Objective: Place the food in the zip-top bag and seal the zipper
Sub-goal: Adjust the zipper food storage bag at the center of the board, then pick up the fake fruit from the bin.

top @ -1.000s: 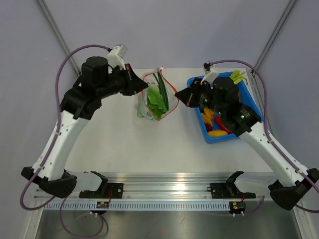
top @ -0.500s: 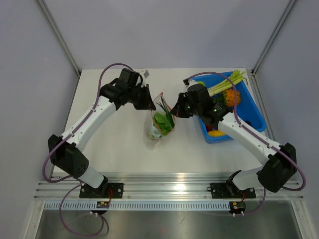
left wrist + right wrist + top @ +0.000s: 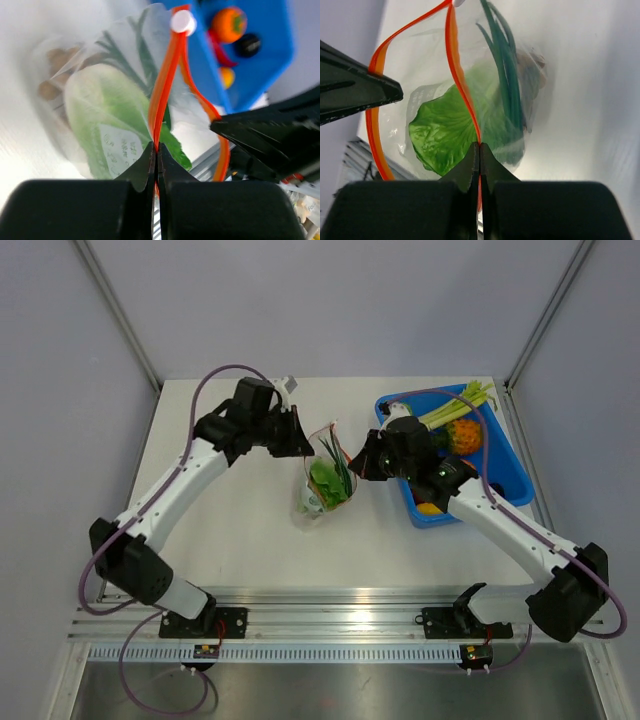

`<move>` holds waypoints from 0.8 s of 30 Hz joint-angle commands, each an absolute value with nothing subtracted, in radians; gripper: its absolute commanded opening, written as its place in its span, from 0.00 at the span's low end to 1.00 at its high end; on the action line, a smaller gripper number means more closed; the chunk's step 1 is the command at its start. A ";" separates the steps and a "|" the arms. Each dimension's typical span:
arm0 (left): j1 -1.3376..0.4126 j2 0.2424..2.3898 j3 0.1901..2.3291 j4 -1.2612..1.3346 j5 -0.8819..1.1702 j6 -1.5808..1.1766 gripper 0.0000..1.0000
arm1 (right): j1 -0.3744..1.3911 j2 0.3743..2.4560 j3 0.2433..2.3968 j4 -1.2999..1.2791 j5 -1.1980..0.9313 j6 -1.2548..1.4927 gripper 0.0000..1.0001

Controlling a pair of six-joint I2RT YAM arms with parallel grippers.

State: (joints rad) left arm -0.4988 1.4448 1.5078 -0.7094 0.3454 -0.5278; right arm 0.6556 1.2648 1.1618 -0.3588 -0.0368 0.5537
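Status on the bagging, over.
Left gripper shut on zipper, right gripper shut on its other side. Zip-top bag mouth open, cabbage and green onions inside. Nothing blocking; toy produce in blue bin.

The zip-top bag point(image 3: 322, 495) stands mid-desk point(image 3: 240, 525) between the left tool point(image 3: 156, 147) and right tool point(image 3: 479, 146), both pinching its zipper point(image 3: 167, 80), with cabbage point(image 3: 445, 125) and green onions point(image 3: 505, 65) inside and the bin point(image 3: 505, 460) of other food point(image 3: 462, 436) to its right.
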 commanded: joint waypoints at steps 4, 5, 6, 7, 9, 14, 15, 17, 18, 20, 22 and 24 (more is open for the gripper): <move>-0.511 1.474 1.575 -0.692 0.353 -0.529 0.00 | 0.664 1.233 1.172 -0.390 0.078 0.529 0.15; -0.511 1.477 1.601 -0.702 0.350 -0.526 0.00 | 0.663 1.230 1.211 -0.400 0.093 0.516 0.26; -0.511 1.485 1.620 -0.722 0.351 -0.523 0.00 | 0.664 1.223 1.233 -0.426 0.135 0.491 0.46; -0.511 1.489 1.635 -0.727 0.354 -0.523 0.00 | 0.663 1.220 1.255 -0.439 0.158 0.477 0.51; -0.512 1.500 1.657 -0.721 0.367 -0.531 0.00 | 0.661 1.212 1.313 -0.460 0.225 0.440 0.62; -0.515 1.514 1.660 -0.677 0.383 -0.557 0.00 | 0.534 1.227 1.390 -0.476 0.241 0.405 0.77; -0.515 1.519 1.669 -0.675 0.390 -0.560 0.00 | 0.499 1.250 1.396 -0.482 0.191 0.422 0.79; -0.517 1.537 1.684 -0.683 0.393 -0.557 0.00 | 0.415 1.276 1.399 -0.485 0.126 0.449 0.82; -0.518 1.543 1.695 -0.687 0.393 -0.551 0.00 | 0.347 1.313 1.399 -0.485 0.097 0.477 0.83; -0.522 1.555 1.700 -0.696 0.394 -0.548 0.00 | 0.290 1.353 1.401 -0.486 0.046 0.495 0.85; -0.526 1.557 1.698 -0.698 0.400 -0.542 0.00 | 0.230 1.408 1.396 -0.465 0.005 0.517 0.86; -0.531 1.559 1.694 -0.703 0.396 -0.535 0.00 | 0.192 1.468 1.397 -0.437 -0.055 0.537 0.88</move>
